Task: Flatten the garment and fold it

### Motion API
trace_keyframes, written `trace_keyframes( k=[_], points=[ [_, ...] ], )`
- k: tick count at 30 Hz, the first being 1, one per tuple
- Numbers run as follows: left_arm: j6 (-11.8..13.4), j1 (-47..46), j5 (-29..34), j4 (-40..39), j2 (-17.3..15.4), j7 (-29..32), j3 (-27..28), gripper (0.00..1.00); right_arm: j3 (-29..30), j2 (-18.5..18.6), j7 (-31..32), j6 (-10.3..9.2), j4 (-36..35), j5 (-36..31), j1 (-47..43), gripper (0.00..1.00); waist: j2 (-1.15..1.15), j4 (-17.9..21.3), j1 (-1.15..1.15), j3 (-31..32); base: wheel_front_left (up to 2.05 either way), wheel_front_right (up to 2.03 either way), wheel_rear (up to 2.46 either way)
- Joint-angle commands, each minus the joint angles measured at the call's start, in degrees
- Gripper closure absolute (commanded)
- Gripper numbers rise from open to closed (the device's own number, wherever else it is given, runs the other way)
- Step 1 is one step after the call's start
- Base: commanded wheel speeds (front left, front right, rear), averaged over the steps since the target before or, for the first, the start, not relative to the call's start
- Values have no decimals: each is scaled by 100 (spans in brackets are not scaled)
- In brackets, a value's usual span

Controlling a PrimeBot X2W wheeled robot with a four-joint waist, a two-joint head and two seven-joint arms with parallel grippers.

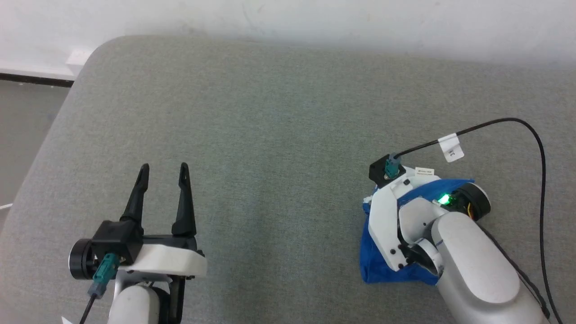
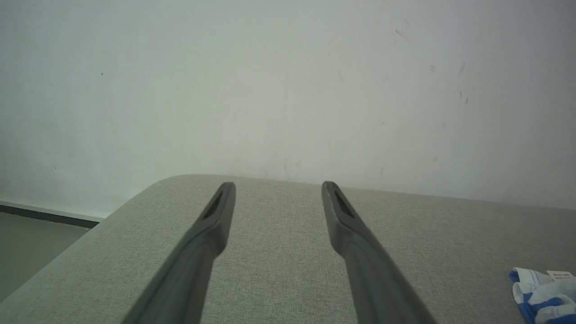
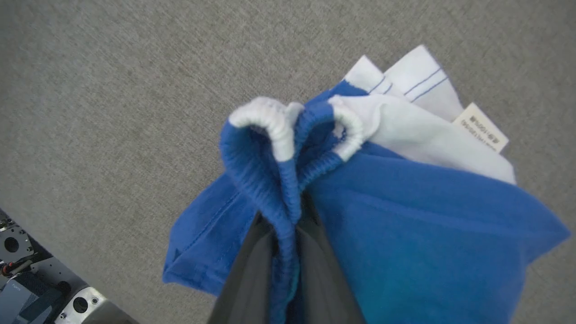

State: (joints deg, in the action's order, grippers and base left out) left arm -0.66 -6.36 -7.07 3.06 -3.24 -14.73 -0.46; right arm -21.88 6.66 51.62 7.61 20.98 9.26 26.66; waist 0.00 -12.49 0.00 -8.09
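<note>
Royal-blue fabric, the garment (image 3: 405, 202), lies bunched in a heap on the grey upholstered cushion (image 1: 270, 112), on the robot's right, directly beneath its right arm. The right gripper (image 3: 288, 225) points down into the heap, its two dark fingers drawn close together with a ridge of the gathered elastic waistband (image 3: 265, 148) pinched between them. The left gripper (image 1: 164, 167) hovers well apart on the left, fingers spread wide with nothing between them and aimed at the far edge of the cushion. From it the cloth lies off to the right, showing as a blue-and-white scrap at the corner of the left wrist view. The right arm therefore has the cloth, and the left would probably have to cross over to take a second corner. Crumpled as it is, the shorts show no clear long axis. The forearm covers most of the heap in the head view. White trim and a small tag (image 3: 481, 128) poke out, and I cannot tell whether any part hangs clear of the cushion.
</note>
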Motion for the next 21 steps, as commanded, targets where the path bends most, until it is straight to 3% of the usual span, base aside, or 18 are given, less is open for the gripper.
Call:
trace_keyframes(
  k=[1, 2, 3, 8, 14, 17, 21],
  points=[
    [-20, -70, -17, 17, 23, -27, -16, 0, 8, -32, -65, -12, 65, -51, 77, 98, 0, -62, 0, -25, 0, 0, 0],
    [-19, -66, -19, 21, 24, -27, -16, 0, -27, -51, -157, -12, 171, -88, 99, 59, 0, -70, 0, -20, 0, 0, 0],
    [-14, -57, -22, 25, 25, -27, -12, 0, -51, -68, -255, -12, 258, -109, 123, 0, 0, -70, 0, -9, 0, 0, 0],
    [8, 29, -26, 37, 27, -27, 52, 0, -229, -132, -528, -12, 322, 80, 310, 0, 0, 71, 0, 111, 0, 0, 0],
    [12, 153, -5, 15, 22, -27, 140, 0, -408, 94, -506, -12, -411, 605, 451, 0, 0, 417, 0, 316, 0, 0, 0],
    [17, 206, 9, -40, 19, -27, 176, 0, -146, 266, -486, -12, -977, 846, 361, 0, 0, 604, 0, 357, 0, 0, 0],
    [30, 224, 22, -99, 15, -27, 224, 0, 656, 414, -571, -12, -1587, 753, 39, 0, 0, 797, 0, 338, 0, 0, 0]
  ],
)
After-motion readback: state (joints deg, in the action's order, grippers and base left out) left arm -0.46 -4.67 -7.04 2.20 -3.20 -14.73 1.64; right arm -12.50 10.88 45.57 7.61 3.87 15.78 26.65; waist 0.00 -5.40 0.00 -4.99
